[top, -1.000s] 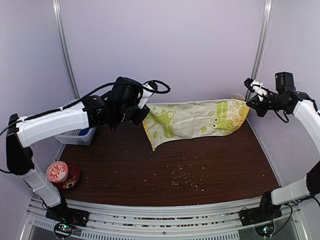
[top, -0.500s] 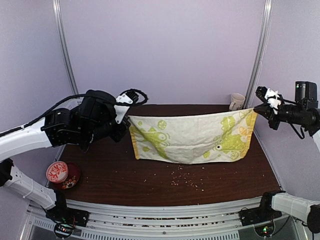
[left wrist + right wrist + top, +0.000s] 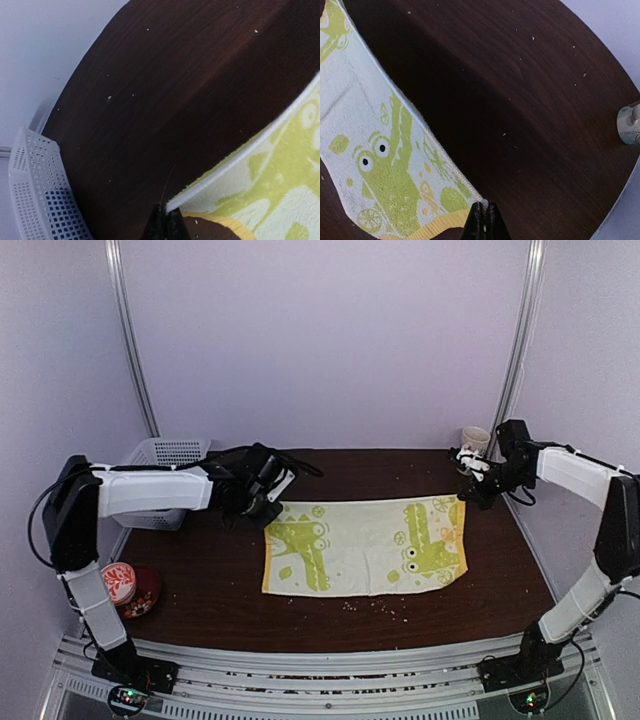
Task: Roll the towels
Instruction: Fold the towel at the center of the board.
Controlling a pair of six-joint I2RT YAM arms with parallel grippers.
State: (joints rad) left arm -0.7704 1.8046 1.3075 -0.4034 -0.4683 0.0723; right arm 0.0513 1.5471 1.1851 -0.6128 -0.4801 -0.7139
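Top view: towel [image 3: 365, 545] flat on surface [image 3: 330, 625], long axis left-right. Left fingers [image 3: 160, 227] pinched shut on far-left corner, right fingers [image 3: 479, 225] pinched shut on far-right corner. Each arm nearest own end.

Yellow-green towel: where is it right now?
Top view: the yellow-green towel lies spread out centrally, its far corners pinched by the left fingers and right fingers, with the cup just beyond its right corner.
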